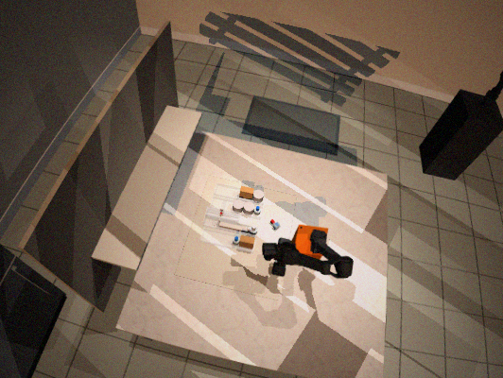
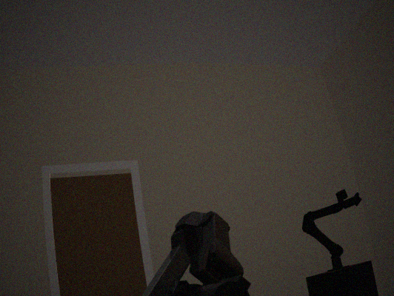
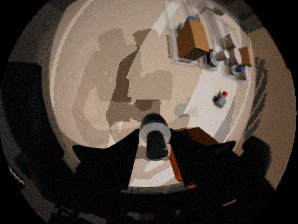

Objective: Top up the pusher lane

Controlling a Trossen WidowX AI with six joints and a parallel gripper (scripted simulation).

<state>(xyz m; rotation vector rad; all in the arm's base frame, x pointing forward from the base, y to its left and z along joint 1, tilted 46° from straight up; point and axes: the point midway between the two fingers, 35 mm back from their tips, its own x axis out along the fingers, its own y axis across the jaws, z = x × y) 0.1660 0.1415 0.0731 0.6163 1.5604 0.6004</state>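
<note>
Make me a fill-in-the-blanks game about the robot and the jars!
1. The gripper is shut on a ____.
2. The block at the arm's foot is coloured ____.
3. A small jar lying alone on the table has one red end and one ____ end.

Missing words: jar; orange; blue

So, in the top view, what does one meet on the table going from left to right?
Clear lane rack → small loose jar with blue and red → orange arm base. The pincer overlaps this order, so I leave it out.
</note>
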